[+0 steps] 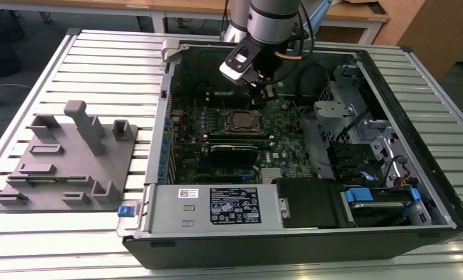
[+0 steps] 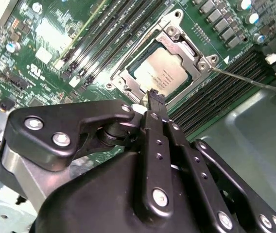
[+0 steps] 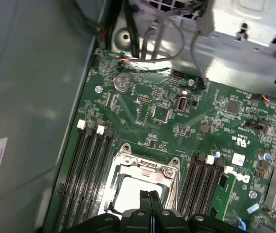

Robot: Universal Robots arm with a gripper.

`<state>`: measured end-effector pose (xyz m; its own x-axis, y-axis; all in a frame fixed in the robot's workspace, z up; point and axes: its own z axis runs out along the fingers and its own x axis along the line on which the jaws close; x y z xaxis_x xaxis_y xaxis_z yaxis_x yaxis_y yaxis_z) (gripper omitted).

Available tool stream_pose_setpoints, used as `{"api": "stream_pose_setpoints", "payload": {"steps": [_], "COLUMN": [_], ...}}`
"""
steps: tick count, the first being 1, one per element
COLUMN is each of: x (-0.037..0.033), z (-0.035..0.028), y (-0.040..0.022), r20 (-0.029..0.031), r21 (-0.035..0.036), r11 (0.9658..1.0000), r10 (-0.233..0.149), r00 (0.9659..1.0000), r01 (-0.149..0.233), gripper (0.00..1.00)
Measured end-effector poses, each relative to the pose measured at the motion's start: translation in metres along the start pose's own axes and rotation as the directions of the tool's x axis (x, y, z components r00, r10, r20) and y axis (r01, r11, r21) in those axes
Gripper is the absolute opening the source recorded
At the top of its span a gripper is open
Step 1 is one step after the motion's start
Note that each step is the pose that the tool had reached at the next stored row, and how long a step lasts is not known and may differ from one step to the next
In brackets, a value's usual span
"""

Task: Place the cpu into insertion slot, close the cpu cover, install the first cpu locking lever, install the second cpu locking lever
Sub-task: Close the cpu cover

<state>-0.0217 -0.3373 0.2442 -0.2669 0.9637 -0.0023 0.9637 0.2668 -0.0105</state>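
Observation:
The cpu (image 2: 164, 73) lies flat in the insertion slot (image 1: 242, 119) on the green motherboard, its dull silver top showing through the window of the cpu cover (image 2: 189, 48). The cover lies down over it, also seen as cpu cover (image 3: 145, 162) around the cpu (image 3: 128, 191). A thin metal locking lever (image 2: 245, 78) runs from the socket's corner out over the memory slots. My gripper (image 2: 155, 97) hangs just above the socket's edge, fingers pressed together with nothing between them; in the exterior view the gripper (image 1: 263, 93) is inside the case, just behind the socket.
Long black memory slots (image 3: 92, 170) flank the socket on both sides. Cables (image 3: 152, 43) and a metal drive cage (image 1: 348, 111) stand close by. The case wall (image 3: 31, 97) rises near the socket. A grey fixture block (image 1: 68, 157) sits on the table at the exterior view's left.

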Motion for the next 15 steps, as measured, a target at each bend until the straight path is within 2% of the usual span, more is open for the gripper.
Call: {"api": "stream_pose_setpoints", "payload": {"steps": [4, 7, 10, 15], "x": [0.0000, 0.0000, 0.0000, 0.0000], "z": [0.0000, 0.0000, 0.0000, 0.0000], "y": [0.0000, 0.0000, 0.0000, 0.0000], "r20": [0.0005, 0.0008, 0.0012, 0.0016], "r21": [-0.0002, -0.0004, -0.0004, -0.0006], "r11": [0.9983, 0.9945, 0.9888, 0.9747], "r10": [-0.058, -0.105, -0.150, -0.223], "r00": [0.9983, 0.9945, 0.9888, 0.9747], "r01": [0.058, 0.105, 0.150, 0.223], "gripper": [0.11, 0.11, 0.11, 0.11]}}
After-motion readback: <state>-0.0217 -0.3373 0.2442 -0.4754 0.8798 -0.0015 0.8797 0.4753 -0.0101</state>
